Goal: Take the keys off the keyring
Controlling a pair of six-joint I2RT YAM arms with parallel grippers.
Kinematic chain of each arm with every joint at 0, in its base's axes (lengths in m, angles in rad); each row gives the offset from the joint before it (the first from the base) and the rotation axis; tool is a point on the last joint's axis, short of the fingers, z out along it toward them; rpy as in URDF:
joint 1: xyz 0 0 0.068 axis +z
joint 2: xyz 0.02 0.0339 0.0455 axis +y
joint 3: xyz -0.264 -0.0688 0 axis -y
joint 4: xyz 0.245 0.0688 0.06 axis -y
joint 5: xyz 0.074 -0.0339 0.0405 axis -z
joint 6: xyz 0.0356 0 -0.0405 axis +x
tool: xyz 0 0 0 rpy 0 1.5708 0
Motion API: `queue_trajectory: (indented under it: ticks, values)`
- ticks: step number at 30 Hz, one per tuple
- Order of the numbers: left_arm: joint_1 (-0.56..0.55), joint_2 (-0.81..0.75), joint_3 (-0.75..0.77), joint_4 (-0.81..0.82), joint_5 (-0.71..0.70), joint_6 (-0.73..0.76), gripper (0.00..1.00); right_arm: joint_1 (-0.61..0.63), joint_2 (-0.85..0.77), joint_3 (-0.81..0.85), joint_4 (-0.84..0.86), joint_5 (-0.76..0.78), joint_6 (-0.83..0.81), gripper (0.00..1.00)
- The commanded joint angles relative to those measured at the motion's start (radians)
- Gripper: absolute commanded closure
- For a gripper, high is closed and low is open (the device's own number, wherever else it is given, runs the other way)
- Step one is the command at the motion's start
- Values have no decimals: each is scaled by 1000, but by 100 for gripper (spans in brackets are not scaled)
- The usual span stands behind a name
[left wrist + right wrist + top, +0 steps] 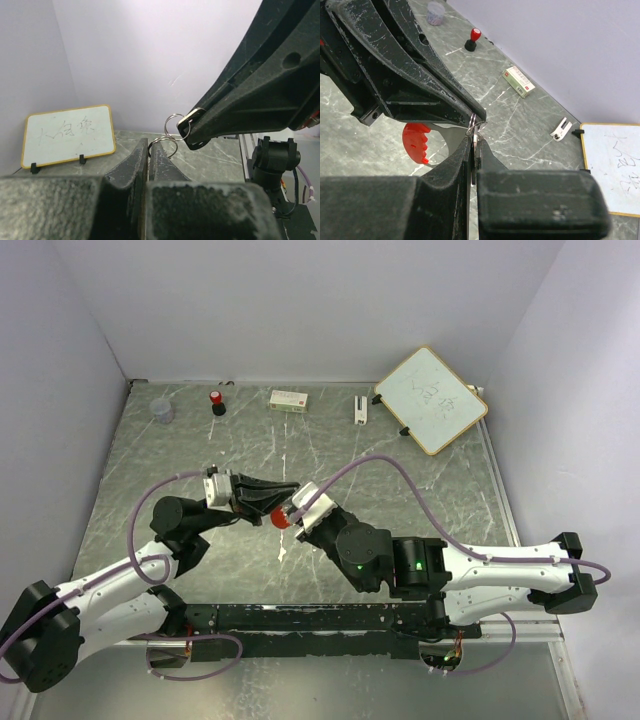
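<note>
Both grippers meet above the middle of the table. My left gripper is shut on a thin silver keyring. A second ring is linked to it and reaches the tip of my right gripper's fingers. My right gripper is shut on a thin silver key seen edge on between its pads. The left gripper's fingers hold the rings right at that key's top. A red and silver charm hangs beside them. The other keys are hidden.
Along the back wall stand a clear cup, a red-capped black bottle, a small box, a white clip and a framed whiteboard. The grey marbled table is walled on three sides.
</note>
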State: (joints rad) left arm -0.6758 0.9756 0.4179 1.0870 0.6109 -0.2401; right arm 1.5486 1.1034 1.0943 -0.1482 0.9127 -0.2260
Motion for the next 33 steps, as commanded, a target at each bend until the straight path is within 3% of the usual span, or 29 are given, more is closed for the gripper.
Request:
queue_trajectory:
  ticks: [1, 14, 33]
  values:
    - [1, -11, -6, 32, -88, -9, 93, 10, 2, 33, 0, 19, 19, 100]
    - [1, -64, -20, 63, -171, -35, 93, 1, -24, -63, 61, 121, 29, 100]
    - [1, 38, -38, 306, -186, -167, 93, -97, 40, -116, 214, -104, 23, 100]
